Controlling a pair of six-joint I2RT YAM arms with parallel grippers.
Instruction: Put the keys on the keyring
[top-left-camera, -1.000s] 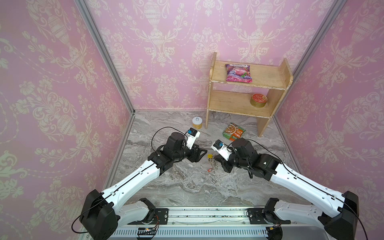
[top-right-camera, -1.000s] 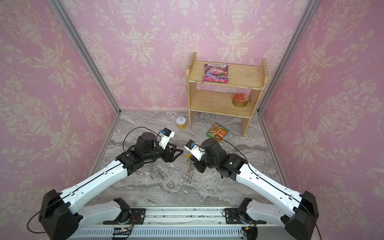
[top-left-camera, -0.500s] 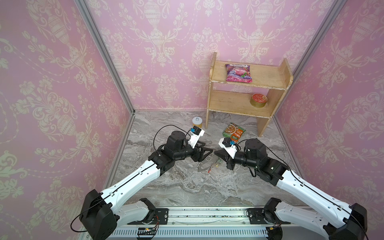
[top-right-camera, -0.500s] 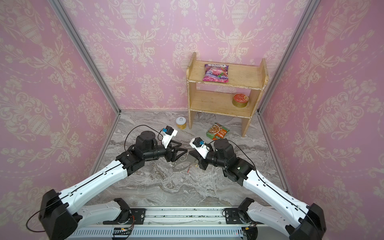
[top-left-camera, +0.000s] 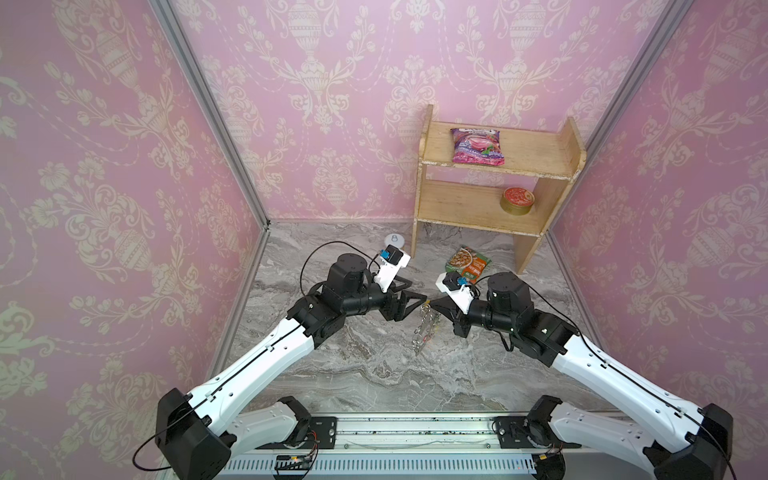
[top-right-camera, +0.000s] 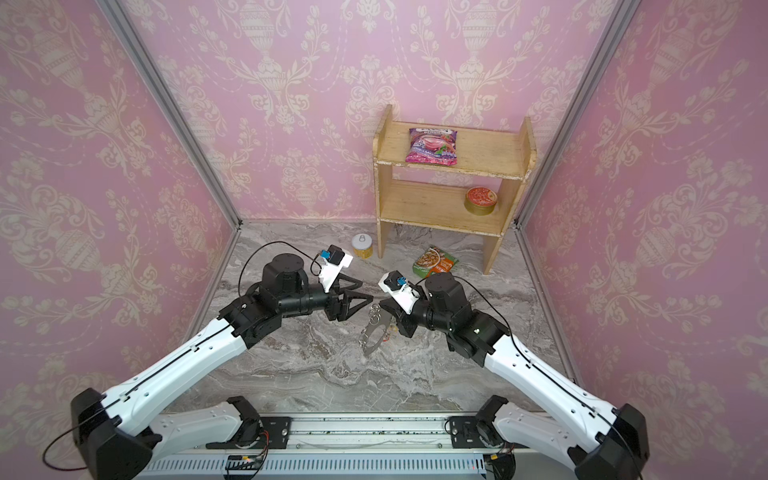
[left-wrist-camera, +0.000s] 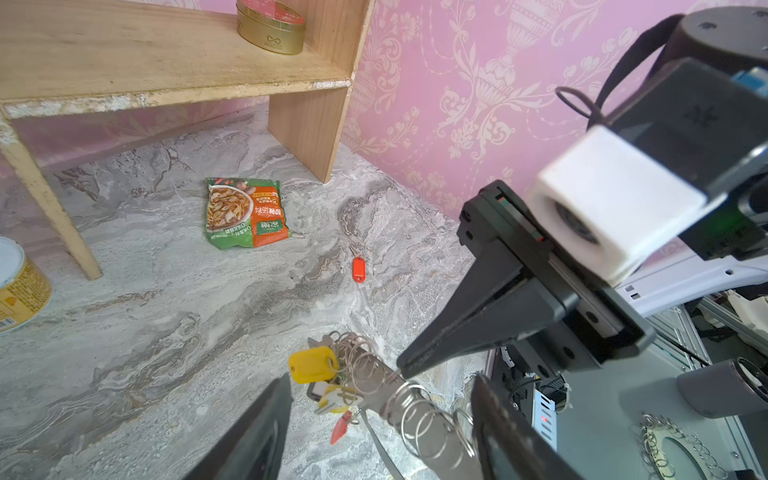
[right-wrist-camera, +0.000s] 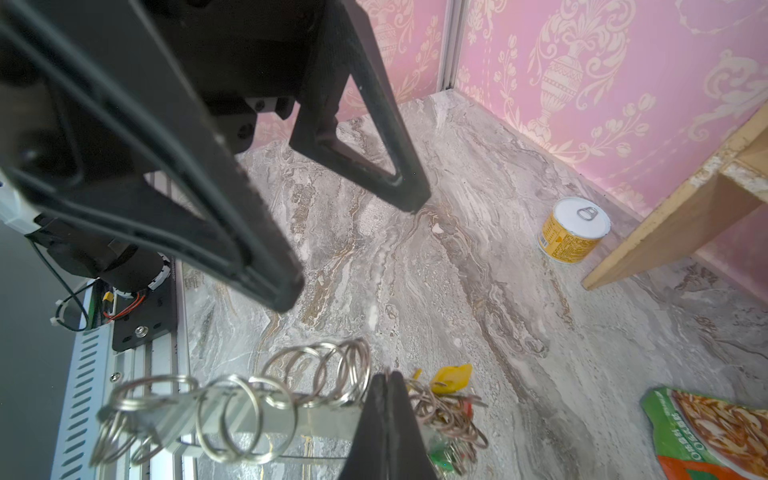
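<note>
The keyring (left-wrist-camera: 428, 415) is a grey band strung with silver rings, and it hangs off the floor between the two arms in both top views (top-left-camera: 423, 328) (top-right-camera: 375, 328). My right gripper (right-wrist-camera: 388, 380) is shut on the band (right-wrist-camera: 316, 419), with rings on one side and a bunch of keys on the other. Those keys carry a yellow tag (left-wrist-camera: 309, 363) (right-wrist-camera: 451, 378), a green tag (right-wrist-camera: 440, 453) and a small red one (left-wrist-camera: 340, 428). My left gripper (left-wrist-camera: 382, 380) (top-left-camera: 417, 291) is open, its fingers either side of the rings without touching. One key with an orange-red tag (left-wrist-camera: 358, 269) lies loose on the floor.
A wooden shelf (top-left-camera: 478, 208) stands at the back right with a gold tin (top-left-camera: 517, 200) and a pink snack bag (top-left-camera: 478, 145). A noodle packet (top-left-camera: 467, 264) and a yellow can (top-right-camera: 362, 246) sit on the marble floor near the shelf legs.
The right arm has risen a little and turned, lifting the keyring off the floor. The left gripper has moved in towards the rings and stayed open.
</note>
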